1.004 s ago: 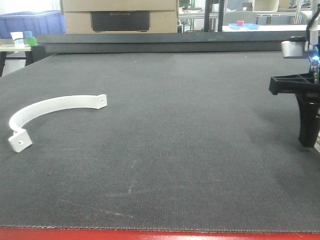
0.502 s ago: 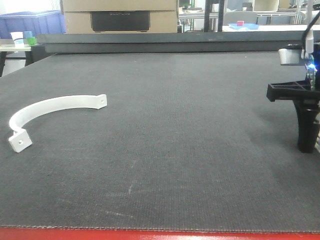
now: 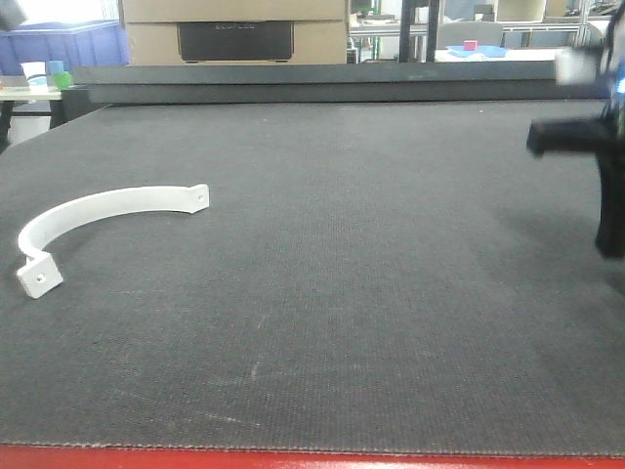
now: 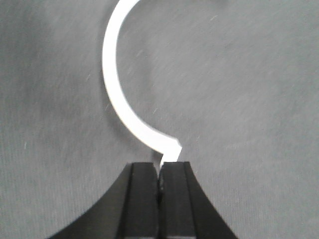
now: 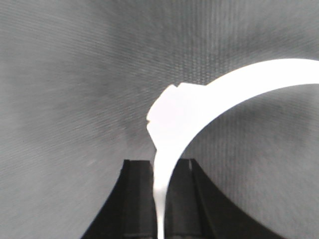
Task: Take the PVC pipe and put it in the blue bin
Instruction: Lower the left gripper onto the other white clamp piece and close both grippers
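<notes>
The PVC pipe is in view. My right gripper is shut on the thin edge of a white curved pipe piece, which widens into a tab and arcs away to the right. In the front view that gripper is a dark blur at the right edge, and what it holds is cut off. My left gripper is shut with nothing in it, above the tab end of another white curved pipe piece lying flat on the mat. A blue bin stands far back on the left.
The dark grey mat covers the whole table, with a red front edge. The flat pipe piece lies at the left. Cardboard boxes and a small cup stand beyond the table's back edge.
My right gripper has risen and shifted slightly right, now motion-blurred. The pipe piece on the left of the mat has not moved.
</notes>
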